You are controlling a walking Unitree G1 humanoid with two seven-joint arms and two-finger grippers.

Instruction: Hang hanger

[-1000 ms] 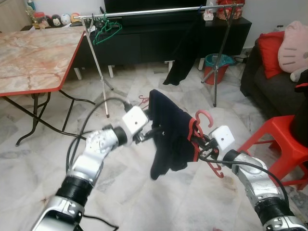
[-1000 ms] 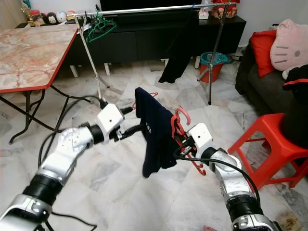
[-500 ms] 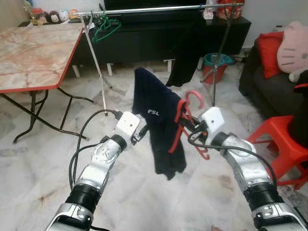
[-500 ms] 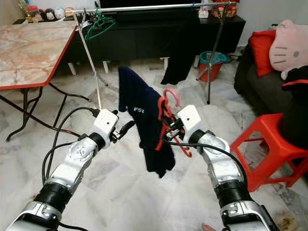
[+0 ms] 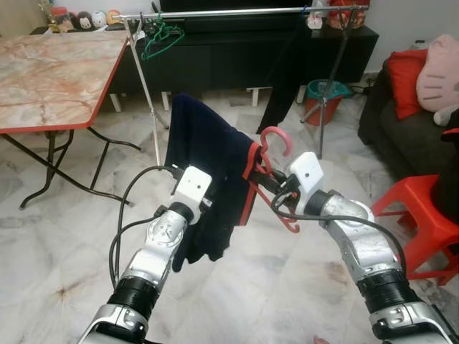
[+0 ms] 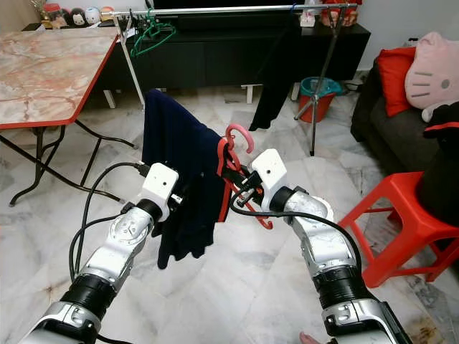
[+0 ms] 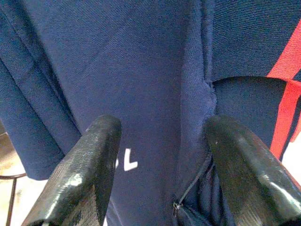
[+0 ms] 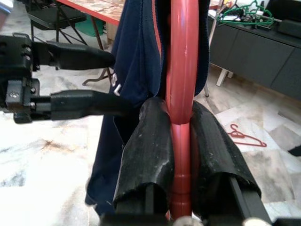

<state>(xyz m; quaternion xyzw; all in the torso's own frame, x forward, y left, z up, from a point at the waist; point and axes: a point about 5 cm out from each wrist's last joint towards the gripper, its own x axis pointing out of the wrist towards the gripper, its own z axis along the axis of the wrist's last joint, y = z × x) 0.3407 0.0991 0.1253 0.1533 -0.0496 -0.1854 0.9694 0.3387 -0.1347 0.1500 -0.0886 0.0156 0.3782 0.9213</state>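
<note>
While my right pincer [image 8: 178,141] is clamped tight on the red hanger [image 5: 276,175], both black fingers pressed against its stem just below the hook, I hold it up in the middle of the scene, above the marble floor [image 5: 64,244]. A navy garment [image 5: 208,179] with red trim hangs from that hanger and drapes down to the left of it. My left pincer [image 7: 160,160] is spread wide, its 2 fingers [image 7: 89,165] lying against the navy cloth without pinching it; in the head views this pincer sits low and left of the hanger, in front of the fabric.

Far off, 1 metal clothes rail [image 5: 229,12] runs across the room on thin legs. 1 green hanger [image 5: 161,36] hangs near its left end, and 1 dark garment [image 5: 287,79] hangs toward its right end. Behind the rail stands a long black cabinet [image 5: 215,57]. 1 more red hanger [image 8: 244,136] lies on the floor, seen from my right wrist.

On the left is 1 table [image 5: 50,79] with a marbled top and red edge. On the right I count 1 red stool [image 5: 430,215], 1 dark sofa [image 5: 394,136] with a red cushion [image 5: 405,75] and a pink plush toy [image 5: 439,72]. A teal and red bin [image 5: 326,97] stands near the rail's right leg.
</note>
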